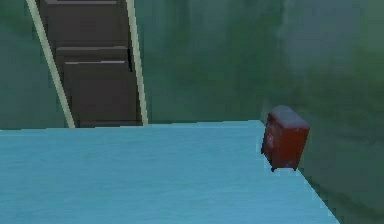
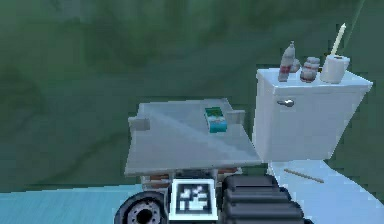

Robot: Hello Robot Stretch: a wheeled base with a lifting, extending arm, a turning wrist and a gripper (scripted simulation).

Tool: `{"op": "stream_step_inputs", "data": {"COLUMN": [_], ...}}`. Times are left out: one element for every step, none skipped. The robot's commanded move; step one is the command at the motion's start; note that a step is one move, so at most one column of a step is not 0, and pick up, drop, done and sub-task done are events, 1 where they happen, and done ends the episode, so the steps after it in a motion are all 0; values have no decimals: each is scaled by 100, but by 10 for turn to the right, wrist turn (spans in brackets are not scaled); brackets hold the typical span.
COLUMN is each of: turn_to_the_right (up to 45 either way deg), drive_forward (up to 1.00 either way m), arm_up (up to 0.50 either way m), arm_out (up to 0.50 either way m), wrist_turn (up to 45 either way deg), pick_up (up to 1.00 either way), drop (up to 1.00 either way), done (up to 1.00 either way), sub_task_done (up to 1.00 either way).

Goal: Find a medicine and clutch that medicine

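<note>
**Probably the medicine: a small box on the low desk beside the toilet**

Searching looks close to done, and the clutching step has not begun. In the arm side view a small green and white box [image 2: 214, 118] lies on a low grey desk [image 2: 170, 140], toward its right end and just beside the white toilet tank [image 2: 300, 120]. By shape and colour I judge this box to be the medicine, though it is too small to be sure. A slim bottle [image 2: 289, 62] on the tank lid is a second candidate. It stands with a small jar [image 2: 311, 69], a paper roll [image 2: 336, 68] and a thin pale stick [image 2: 340, 38].

At the bottom edge of that view sits a white marked square [image 2: 195, 198]. The dark rounded part left of it appears to be a wheel [image 2: 141, 212]. The end effector's far end cannot be made out, so I cannot tell whether it holds anything.

Ahead, the forward view shows a dark door [image 1: 95, 60] in a green wall and a red bin [image 1: 285, 138] on the pale blue floor [image 1: 130, 175].

Next, the arm would need to lift above the desk top and extend out toward the box. The base would probably also need to shift a little so the end effector lines up with it. The tank close by leaves little room on that side.
</note>
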Motion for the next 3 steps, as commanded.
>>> {"op": "stream_step_inputs", "data": {"turn_to_the_right": [0, 0, 0], "drive_forward": [0, 0, 0], "arm_up": [0, 0, 0], "arm_out": [50, 0, 0], "wrist_turn": [0, 450, 450], "pick_up": [0, 0, 0], "drop": [0, 0, 0], "done": [0, 0, 0], "sub_task_done": [0, 0, 0]}}
